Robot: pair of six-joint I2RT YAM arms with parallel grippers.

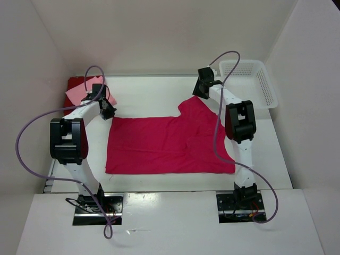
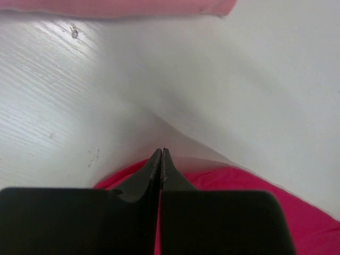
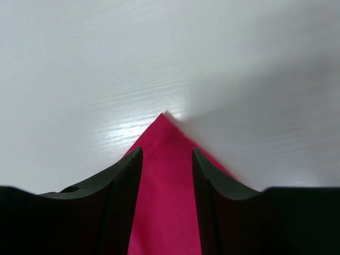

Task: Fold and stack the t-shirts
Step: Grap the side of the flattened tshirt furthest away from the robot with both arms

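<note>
Flanking crimson t-shirt (image 3: 164,212) corner, right pincer (image 3: 167,151)

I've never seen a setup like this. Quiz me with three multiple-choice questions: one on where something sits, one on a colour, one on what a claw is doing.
1. Where is the white basket?
A) between the arms
B) near left corner
C) far right corner

2. What colour is the t-shirt spread out in the middle?
A) crimson
B) green
C) white

3. How is the left gripper set?
A) gaping wide
B) shut
C) out of sight

Answers:
1 C, it sits at the back on the right.
2 A, the top view shows it crimson.
3 B, its wrist camera shows the tips meeting at the shirt's edge.
</note>
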